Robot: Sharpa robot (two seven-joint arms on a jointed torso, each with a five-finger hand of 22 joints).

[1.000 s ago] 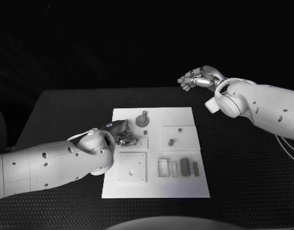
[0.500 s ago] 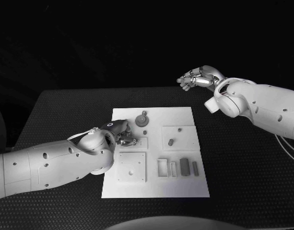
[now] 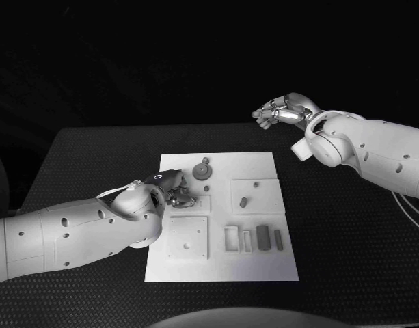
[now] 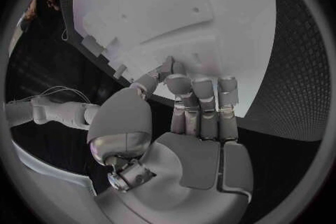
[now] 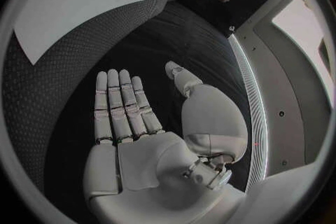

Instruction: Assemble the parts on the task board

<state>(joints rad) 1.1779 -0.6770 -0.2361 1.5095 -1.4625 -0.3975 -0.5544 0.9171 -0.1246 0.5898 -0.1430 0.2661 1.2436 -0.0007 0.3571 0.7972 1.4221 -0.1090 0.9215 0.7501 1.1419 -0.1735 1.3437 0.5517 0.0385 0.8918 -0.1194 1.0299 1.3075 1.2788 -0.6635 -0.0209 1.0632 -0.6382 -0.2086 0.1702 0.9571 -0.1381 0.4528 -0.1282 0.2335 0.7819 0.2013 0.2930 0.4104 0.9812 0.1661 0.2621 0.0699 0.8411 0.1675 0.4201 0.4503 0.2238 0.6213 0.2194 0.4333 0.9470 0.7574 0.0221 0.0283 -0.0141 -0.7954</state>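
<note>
The white task board (image 3: 219,266) lies in the middle of the black table. My left hand (image 3: 175,195) is low over its left edge, beside a small raised square plate (image 3: 200,203). In the left wrist view its fingers (image 4: 203,95) curl down with the thumb (image 4: 149,83) close against them above the board (image 4: 175,5); whether a part sits between them is hidden. A round gear-like part (image 3: 202,171) lies just beyond the hand. My right hand (image 3: 280,111) hangs raised past the table's far edge, its palm (image 5: 133,140) flat, fingers straight and holding nothing.
More board fittings lie right of my left hand: a square plate with a small peg (image 3: 244,202), a lower square plate (image 3: 188,238), and slots with dark bars (image 3: 262,238). Bare black table (image 3: 347,225) surrounds the board.
</note>
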